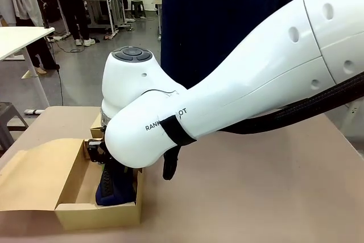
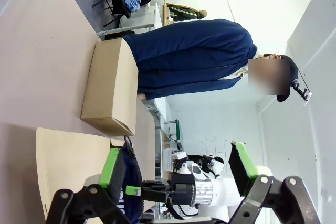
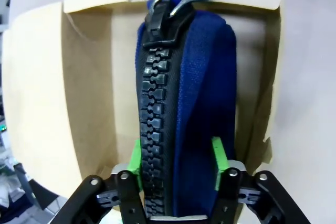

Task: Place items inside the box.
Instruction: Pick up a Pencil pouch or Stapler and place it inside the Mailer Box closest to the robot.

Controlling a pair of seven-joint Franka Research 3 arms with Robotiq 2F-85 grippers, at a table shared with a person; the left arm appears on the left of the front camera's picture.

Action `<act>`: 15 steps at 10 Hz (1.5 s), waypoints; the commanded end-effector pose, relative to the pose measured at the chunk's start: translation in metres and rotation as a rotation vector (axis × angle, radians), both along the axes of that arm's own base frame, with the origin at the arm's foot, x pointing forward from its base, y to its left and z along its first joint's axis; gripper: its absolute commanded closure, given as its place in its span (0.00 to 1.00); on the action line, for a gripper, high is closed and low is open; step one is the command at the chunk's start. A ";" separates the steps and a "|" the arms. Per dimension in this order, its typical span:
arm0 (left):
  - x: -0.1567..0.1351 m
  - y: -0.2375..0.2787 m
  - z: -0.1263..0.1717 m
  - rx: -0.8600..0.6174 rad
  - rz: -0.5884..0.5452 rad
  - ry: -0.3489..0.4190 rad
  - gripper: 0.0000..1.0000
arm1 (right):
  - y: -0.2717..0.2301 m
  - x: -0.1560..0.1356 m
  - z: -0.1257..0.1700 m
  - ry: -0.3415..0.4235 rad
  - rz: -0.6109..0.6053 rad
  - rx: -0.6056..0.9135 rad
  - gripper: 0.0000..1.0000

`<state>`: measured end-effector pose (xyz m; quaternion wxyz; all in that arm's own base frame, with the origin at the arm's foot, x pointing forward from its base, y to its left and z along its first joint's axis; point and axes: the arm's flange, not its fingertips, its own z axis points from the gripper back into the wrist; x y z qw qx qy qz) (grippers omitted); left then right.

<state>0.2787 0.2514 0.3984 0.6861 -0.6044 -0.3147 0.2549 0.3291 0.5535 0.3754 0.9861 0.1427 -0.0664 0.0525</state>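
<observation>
Navy pencil case stands on edge, zipper facing me, down inside the open box on the tabletop. Right end effector straddles it, pads at its sides; pinching or slack, I cannot tell from this close. Left end effector hangs released, empty. I judge one item is nearly placed and no others are left.

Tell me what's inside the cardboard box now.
A navy zip pencil case stands on edge, zipper up, between the jaws of the right gripper. The box floor beneath it is hidden.
</observation>
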 end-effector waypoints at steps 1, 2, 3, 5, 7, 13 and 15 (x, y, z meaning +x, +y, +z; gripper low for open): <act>-0.002 -0.003 0.000 -0.002 0.000 -0.014 0.00 | -0.011 -0.003 0.011 -0.015 0.022 0.061 0.00; -0.002 -0.003 0.000 -0.002 0.000 -0.014 0.00 | -0.014 -0.002 0.015 0.002 0.034 0.102 0.00; -0.002 -0.003 0.000 -0.002 0.000 -0.014 0.00 | -0.018 -0.002 0.016 0.020 0.046 0.136 0.00; -0.002 -0.003 0.000 -0.002 0.000 -0.014 0.00 | -0.032 -0.002 0.025 0.028 0.051 0.186 0.00; -0.002 -0.003 0.000 -0.002 0.000 -0.014 0.00 | -0.078 0.001 0.056 0.042 0.128 0.266 0.00; -0.002 -0.003 0.000 -0.002 0.000 -0.014 0.00 | -0.342 -0.005 0.150 0.194 0.188 0.718 0.00; -0.002 -0.003 0.000 -0.002 0.000 -0.014 0.00 | -0.407 -0.012 0.138 0.211 0.303 0.794 0.00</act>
